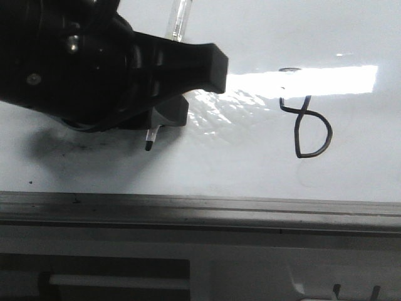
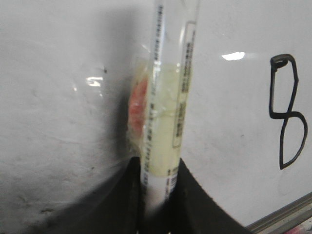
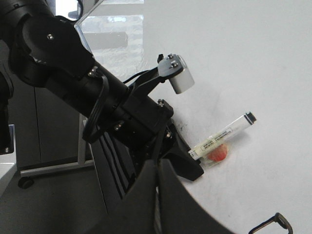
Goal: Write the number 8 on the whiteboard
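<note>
Upright, number 8 (image 1: 308, 125) on whiteboard (image 1: 250, 169).

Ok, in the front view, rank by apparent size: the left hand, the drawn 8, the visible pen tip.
1. Left hand, inflated by nearness to the camera.
2. Number 8.
3. Pen tip, smallest.

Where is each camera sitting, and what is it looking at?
Front view: looks forward over the whiteboard; shows the number 8 and the left gripper holding the pen.
Left wrist view: rides on the left arm, looks along the pen at the board; only the gripper's dark fingers show.
Right wrist view: rides on the right arm, looks across at the left arm; the right gripper shows dark, jaw state unclear.
All three views share the pen.
</note>
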You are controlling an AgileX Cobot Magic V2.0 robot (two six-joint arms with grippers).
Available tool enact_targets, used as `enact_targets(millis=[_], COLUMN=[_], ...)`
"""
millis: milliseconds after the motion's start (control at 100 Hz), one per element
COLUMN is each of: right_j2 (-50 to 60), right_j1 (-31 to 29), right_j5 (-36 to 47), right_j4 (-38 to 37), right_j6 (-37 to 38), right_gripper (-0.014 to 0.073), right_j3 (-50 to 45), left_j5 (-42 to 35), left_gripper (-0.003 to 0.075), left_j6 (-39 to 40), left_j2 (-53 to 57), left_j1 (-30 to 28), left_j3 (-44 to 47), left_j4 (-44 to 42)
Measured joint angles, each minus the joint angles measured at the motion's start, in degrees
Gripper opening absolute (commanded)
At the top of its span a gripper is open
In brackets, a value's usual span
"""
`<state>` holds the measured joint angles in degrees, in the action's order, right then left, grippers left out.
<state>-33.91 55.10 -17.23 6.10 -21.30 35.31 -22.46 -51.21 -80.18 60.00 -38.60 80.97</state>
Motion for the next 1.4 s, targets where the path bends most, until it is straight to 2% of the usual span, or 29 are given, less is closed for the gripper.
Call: enact_targets(millis=[550, 980, 1260, 1330, 1400], right_j2=[0.0, 0.0, 0.0, 0.0, 0.0], right_j1=[0.0, 0.0, 0.0, 0.0, 0.0], right_j5=[0.0, 0.1, 0.4, 0.5, 0.6], right_j4=[0.0, 0.1, 0.1, 0.2, 0.3], right_j6=[0.0, 0.0, 0.0, 0.0, 0.0], right_gripper=[-0.0053, -0.0053, -0.0053, -0.0053, -0.0053], right_j3=[0.0, 0.0, 0.0, 0.0, 0.0], left_j5=[0.2, 11.4, 12.4, 12.4, 12.4], left_gripper=[-0.002, -0.002, -0.0019, 0.0001, 0.0066], left_j6=[0.0, 0.0, 0.0, 0.0, 0.1], left_j2=[-0.1, 0.2, 0.2, 0.2, 0.2], left_j1=[-0.1, -6.6, -6.9, -6.9, -6.9], left_j3=[-0.2, -0.9, -0.9, -0.9, -0.9], left_j4=[1.2, 3.3, 3.5, 3.2, 3.0])
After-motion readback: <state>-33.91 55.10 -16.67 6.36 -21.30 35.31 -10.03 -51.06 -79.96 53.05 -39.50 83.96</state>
